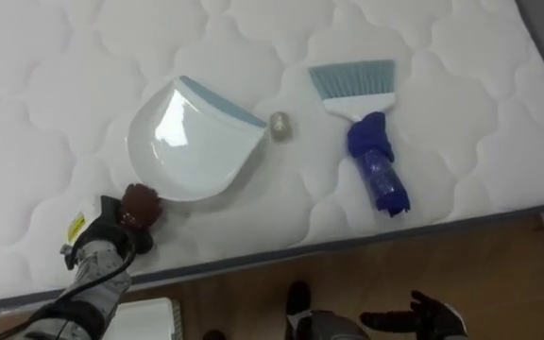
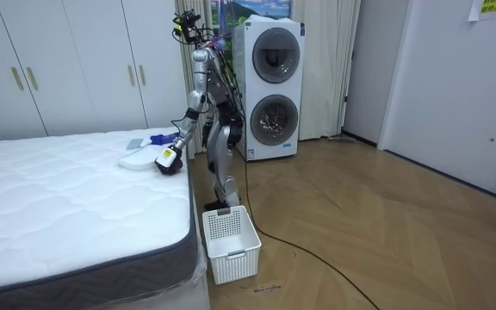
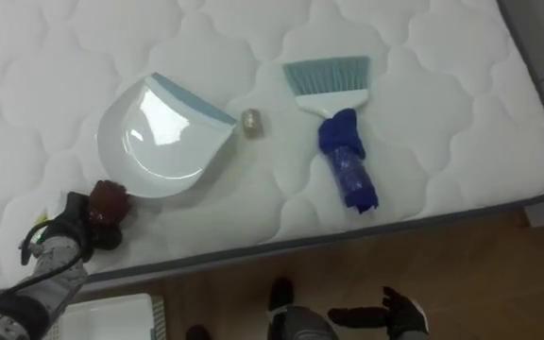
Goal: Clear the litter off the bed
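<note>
A white dustpan (image 1: pixel 192 142) with a grey-blue lip lies on the quilted white mattress (image 1: pixel 55 113), its lip facing right. My left hand (image 1: pixel 111 234) is shut on its brown handle (image 1: pixel 142 202) near the mattress's front edge. A small beige scrap (image 1: pixel 279 126) lies just right of the lip. Further right rests a hand brush (image 1: pixel 366 123) with pale blue bristles and a blue handle, pointing toward me. My right hand (image 1: pixel 423 316) hangs open below the bed's edge, over the wooden floor. In the room view I stand at the bed's side, left hand (image 2: pixel 169 159) on the mattress.
A white slatted basket (image 2: pixel 231 244) stands on the floor beside the bed, at my feet; its corner (image 1: pixel 149 316) shows lower left. Stacked washing machines (image 2: pixel 274 86) are behind me and wardrobes (image 2: pixel 58 69) line the far wall. The mattress's dark edge (image 1: pixel 348 247) runs along the front.
</note>
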### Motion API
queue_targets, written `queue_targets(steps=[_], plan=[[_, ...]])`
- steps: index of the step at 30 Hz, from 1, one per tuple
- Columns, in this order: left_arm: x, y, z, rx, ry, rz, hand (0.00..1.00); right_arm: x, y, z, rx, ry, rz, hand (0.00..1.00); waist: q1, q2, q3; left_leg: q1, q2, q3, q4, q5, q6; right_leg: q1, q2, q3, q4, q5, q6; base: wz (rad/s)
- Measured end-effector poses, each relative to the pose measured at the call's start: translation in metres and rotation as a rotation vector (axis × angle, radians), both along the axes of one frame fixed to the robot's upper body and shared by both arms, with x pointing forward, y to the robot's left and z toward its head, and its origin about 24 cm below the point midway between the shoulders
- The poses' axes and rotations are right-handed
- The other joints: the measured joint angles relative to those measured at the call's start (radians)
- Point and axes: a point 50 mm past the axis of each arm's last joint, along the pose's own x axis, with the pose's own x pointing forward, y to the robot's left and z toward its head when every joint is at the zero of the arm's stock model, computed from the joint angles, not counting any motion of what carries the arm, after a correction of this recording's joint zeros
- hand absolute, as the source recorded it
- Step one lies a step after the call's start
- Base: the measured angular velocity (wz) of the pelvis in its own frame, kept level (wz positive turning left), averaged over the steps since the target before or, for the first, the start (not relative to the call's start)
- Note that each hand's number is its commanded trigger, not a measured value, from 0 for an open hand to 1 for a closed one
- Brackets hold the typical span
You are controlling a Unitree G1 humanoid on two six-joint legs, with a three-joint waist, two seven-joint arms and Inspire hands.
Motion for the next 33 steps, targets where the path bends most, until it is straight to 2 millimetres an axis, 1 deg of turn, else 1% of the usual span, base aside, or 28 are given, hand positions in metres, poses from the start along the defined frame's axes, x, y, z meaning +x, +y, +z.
queue_targets(steps=[1, 2, 4, 5, 7, 10, 11, 13, 15, 16, 18, 20, 21, 22, 25, 27, 30, 33], plan=[[-0.003, 0.001, -0.001, 0.014, -0.009, -0.006, 1.00, 0.005, -0.001, 0.004, 0.011, -0.039, -0.071, 0.00, 0.001, 0.005, 0.0012, -0.003, 0.006, 0.009, 0.015, -0.006, 0.002, -0.004, 0.002, 0.004, 0.007, 0.000, -0.001, -0.15], [-0.005, 0.001, -0.002, 0.018, -0.012, -0.008, 1.00, 0.009, -0.001, 0.006, 0.014, -0.062, -0.101, 0.00, 0.002, 0.007, 0.0017, -0.003, 0.007, 0.011, 0.020, -0.009, 0.001, -0.004, 0.003, 0.006, 0.009, -0.001, -0.001, -0.18], [-0.008, 0.000, -0.004, 0.041, -0.019, -0.022, 1.00, 0.022, -0.004, 0.016, 0.006, -0.150, -0.196, 0.00, 0.001, 0.010, 0.0008, 0.000, 0.007, 0.027, 0.029, -0.014, 0.005, -0.015, 0.000, 0.021, 0.032, -0.006, -0.001, -0.13], [-0.008, 0.000, -0.004, 0.051, -0.021, -0.028, 1.00, 0.027, -0.005, 0.020, 0.003, -0.174, -0.211, 0.00, 0.003, 0.010, 0.0008, 0.000, 0.006, 0.033, 0.029, -0.016, 0.006, -0.020, 0.000, 0.024, 0.039, -0.007, -0.001, -0.13], [-0.014, 0.000, -0.007, 0.099, -0.029, -0.062, 1.00, 0.042, -0.004, 0.033, -0.023, -0.258, -0.248, 0.00, 0.002, 0.013, -0.0006, -0.005, 0.005, 0.037, 0.032, -0.021, 0.006, -0.032, -0.001, 0.034, 0.052, -0.008, -0.002, -0.10], [-0.020, -0.001, -0.010, 0.155, -0.033, -0.105, 1.00, 0.053, -0.009, 0.045, -0.073, -0.325, -0.311, 0.00, 0.004, 0.013, -0.0016, -0.002, 0.005, 0.041, 0.034, -0.024, 0.005, -0.035, 0.001, 0.041, 0.058, -0.008, -0.003, -0.01], [-0.023, 0.000, -0.011, 0.163, -0.033, -0.110, 1.00, 0.055, -0.011, 0.048, -0.091, -0.337, -0.324, 0.00, 0.004, 0.013, -0.0017, 0.000, 0.005, 0.043, 0.034, -0.024, 0.005, -0.035, 0.002, 0.041, 0.058, -0.008, -0.003, -0.08], [-0.034, 0.004, -0.016, 0.194, -0.022, -0.115, 1.00, 0.060, -0.016, 0.057, -0.164, -0.377, -0.352, 0.00, 0.004, 0.015, -0.0042, 0.001, 0.007, 0.049, 0.034, -0.024, 0.005, -0.036, 0.001, 0.045, 0.059, -0.006, -0.006, -0.08], [-0.038, 0.006, -0.018, 0.227, -0.009, -0.140, 1.00, 0.063, -0.018, 0.063, -0.206, -0.404, -0.381, 0.00, 0.001, 0.015, -0.0046, -0.001, 0.006, 0.050, 0.035, -0.024, 0.005, -0.039, 0.000, 0.046, 0.063, -0.006, -0.006, 0.00], [-0.039, 0.007, -0.018, 0.241, -0.009, -0.154, 1.00, 0.066, -0.019, 0.068, -0.244, -0.425, -0.383, 0.00, 0.003, 0.014, -0.0065, -0.001, 0.005, 0.053, 0.034, -0.024, 0.005, -0.043, -0.001, 0.049, 0.066, -0.005, -0.007, -0.03], [-0.041, 0.007, -0.018, 0.263, -0.013, -0.165, 1.00, 0.073, -0.020, 0.078, -0.298, -0.465, -0.382, 0.00, 0.002, 0.012, -0.0138, -0.001, 0.001, 0.059, 0.033, -0.023, 0.005, -0.052, -0.002, 0.059, 0.074, -0.006, -0.006, -0.06], [-0.042, 0.006, -0.019, 0.280, -0.012, -0.183, 1.00, 0.079, -0.020, 0.088, -0.364, -0.508, -0.371, 0.00, 0.001, 0.012, -0.0180, 0.001, -0.004, 0.060, 0.029, -0.022, 0.007, -0.053, -0.002, 0.063, 0.077, -0.006, -0.005, -0.02], [-0.042, 0.006, -0.019, 0.286, -0.009, -0.190, 1.00, 0.084, -0.020, 0.096, -0.401, -0.549, -0.366, 0.00, -0.001, 0.011, -0.0214, 0.002, -0.009, 0.060, 0.026, -0.019, 0.008, -0.056, -0.005, 0.065, 0.080, -0.007, -0.004, 0.00], [-0.044, 0.006, -0.020, 0.291, -0.003, -0.196, 1.00, 0.087, -0.019, 0.103, -0.436, -0.592, -0.360, 0.00, -0.002, 0.009, -0.0226, 0.004, -0.011, 0.062, 0.027, -0.019, 0.008, -0.057, -0.009, 0.068, 0.086, -0.008, -0.003, 0.00], [-0.049, 0.005, -0.024, 0.305, 0.026, -0.220, 1.00, 0.093, -0.019, 0.118, -0.513, -0.664, -0.345, 0.00, -0.003, 0.006, -0.0236, 0.005, -0.017, 0.064, 0.030, -0.016, 0.013, -0.059, -0.024, 0.069, 0.098, -0.011, -0.001, 0.04], [-0.052, 0.006, -0.026, 0.313, 0.043, -0.223, 1.00, 0.098, -0.016, 0.128, -0.525, -0.714, -0.350, 0.00, -0.003, 0.003, -0.0232, 0.001, -0.023, 0.065, 0.029, -0.013, 0.017, -0.067, -0.032, 0.069, 0.100, -0.012, 0.001, 0.05], [-0.057, 0.007, -0.029, 0.325, 0.075, -0.231, 1.00, 0.103, -0.010, 0.141, -0.580, -0.785, -0.324, 0.00, -0.002, 0.003, -0.0232, -0.001, -0.024, 0.065, 0.029, -0.012, 0.018, -0.063, -0.034, 0.069, 0.095, -0.011, 0.003, 0.02], [-0.058, 0.007, -0.030, 0.325, 0.081, -0.235, 1.00, 0.107, -0.001, 0.153, -0.633, -0.861, -0.286, 0.00, 0.003, -0.001, -0.0217, 0.000, -0.026, 0.065, 0.031, -0.012, 0.019, -0.063, -0.035, 0.069, 0.095, -0.008, 0.003, 0.00]])
